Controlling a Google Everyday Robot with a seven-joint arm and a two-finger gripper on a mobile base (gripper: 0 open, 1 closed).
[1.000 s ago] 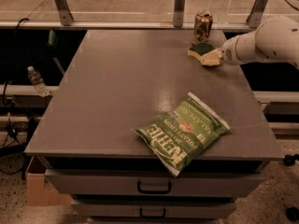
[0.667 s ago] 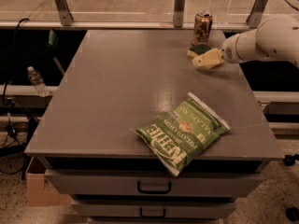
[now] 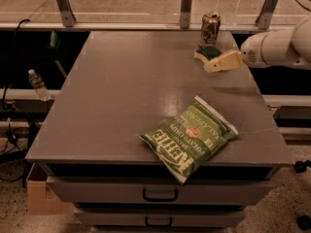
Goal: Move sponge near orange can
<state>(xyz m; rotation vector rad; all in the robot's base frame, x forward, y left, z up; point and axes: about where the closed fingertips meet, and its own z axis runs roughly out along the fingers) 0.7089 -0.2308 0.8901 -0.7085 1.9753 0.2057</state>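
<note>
Since the small yellow, green-topped sponge [image 3: 208, 53] lies on the grey table [image 3: 136, 96] just beside the upright orange-brown metal can [image 3: 210, 28], placement looks done. The cream pincer [image 3: 221, 62] hovers alongside; its gape cannot be told.

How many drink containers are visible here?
2. The orange can stands at the table's far right, behind the sponge; a water bottle sits off its left edge. The claw is just right of the sponge. More may be hidden.

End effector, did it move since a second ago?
Yes. The end effector has backed off a little to the right, away from the can. It now sits beside the sponge instead of over it.
</note>
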